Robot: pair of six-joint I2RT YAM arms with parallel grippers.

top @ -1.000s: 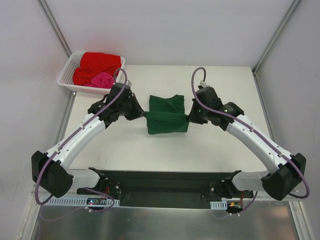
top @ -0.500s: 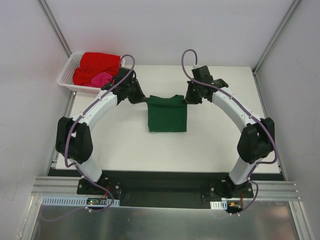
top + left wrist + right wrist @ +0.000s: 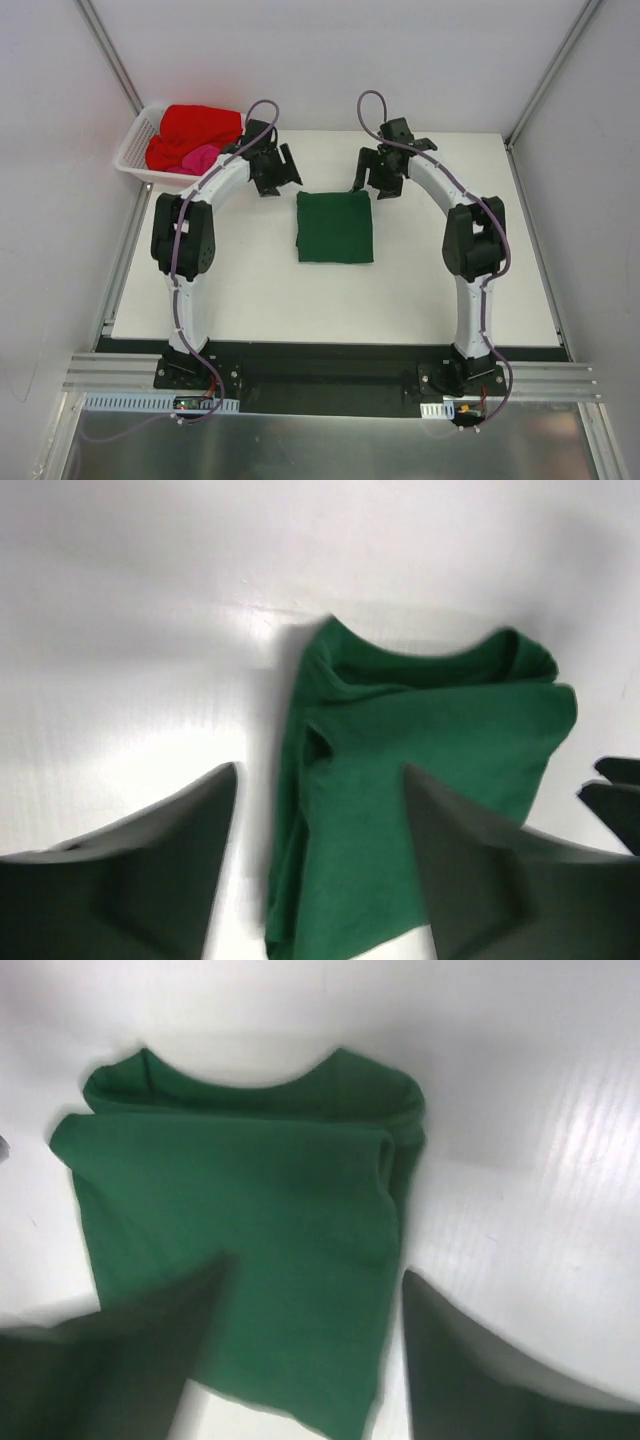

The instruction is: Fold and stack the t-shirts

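Note:
The dark green t-shirt [image 3: 335,227] lies folded into a flat rectangle on the middle of the white table [image 3: 240,290]. My left gripper [image 3: 284,174] hovers open just beyond its far left corner, holding nothing. My right gripper [image 3: 373,183] hovers open just beyond the far right corner, also holding nothing. The left wrist view looks down on the green t-shirt [image 3: 430,780] between the spread jaws of my left gripper [image 3: 318,768]. In the right wrist view the green t-shirt [image 3: 250,1170] and its neckline lie under my open right gripper [image 3: 315,1268]. A red t-shirt [image 3: 197,127] and a pink t-shirt [image 3: 204,158] sit bunched in the basket.
The white lattice basket [image 3: 128,160] stands at the far left corner, just behind my left arm. Grey walls close in the table at the back and on both sides. A black base rail [image 3: 330,365] runs along the near edge.
Both grippers carried the green t-shirt's near edge over to its far edge, folding it in half. They then let go, opened, and drew back a little beyond the far corners.

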